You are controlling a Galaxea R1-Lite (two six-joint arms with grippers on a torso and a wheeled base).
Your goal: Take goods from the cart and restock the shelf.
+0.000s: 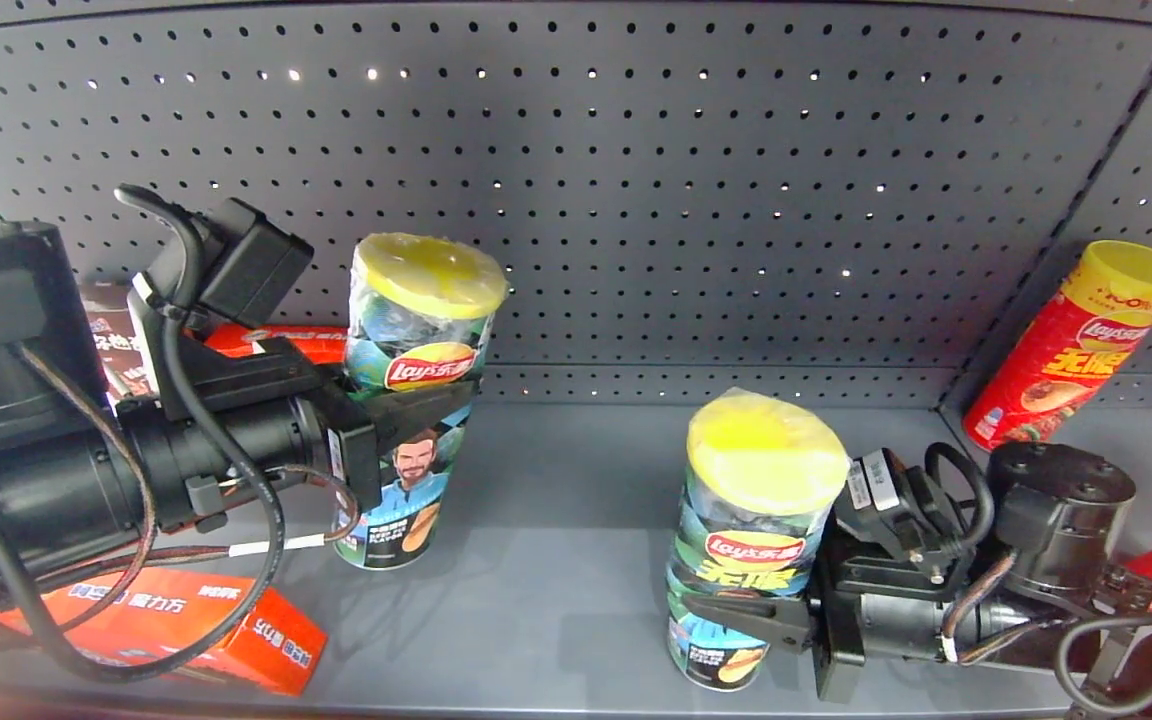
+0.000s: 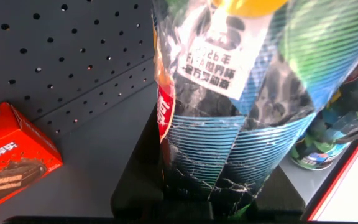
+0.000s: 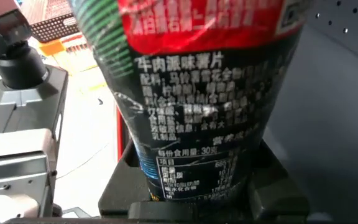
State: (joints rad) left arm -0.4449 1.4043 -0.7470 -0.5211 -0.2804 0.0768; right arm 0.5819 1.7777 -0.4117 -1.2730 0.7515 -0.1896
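Two plastic-wrapped chip cans with yellow lids stand upright over the grey shelf point(image 1: 576, 520). My left gripper point(image 1: 414, 408) is shut on the left chip can point(image 1: 416, 330) at mid-height, from its left side; its base is at the shelf board. In the left wrist view that left can point(image 2: 229, 130) stands between the jaws of the left gripper point(image 2: 207, 196). My right gripper point(image 1: 748, 605) is opening around the right chip can point(image 1: 751, 500) near the shelf's front edge. The right wrist view has this right can point(image 3: 207, 93) close up in the right gripper point(image 3: 201, 193).
A red chip can point(image 1: 1076, 345) leans against the pegboard back point(image 1: 636, 200) at the far right. An orange box point(image 1: 186, 620) lies at the front left under my left arm. A red box point(image 2: 11, 155) sits by the back wall. Bare shelf lies between the two wrapped cans.
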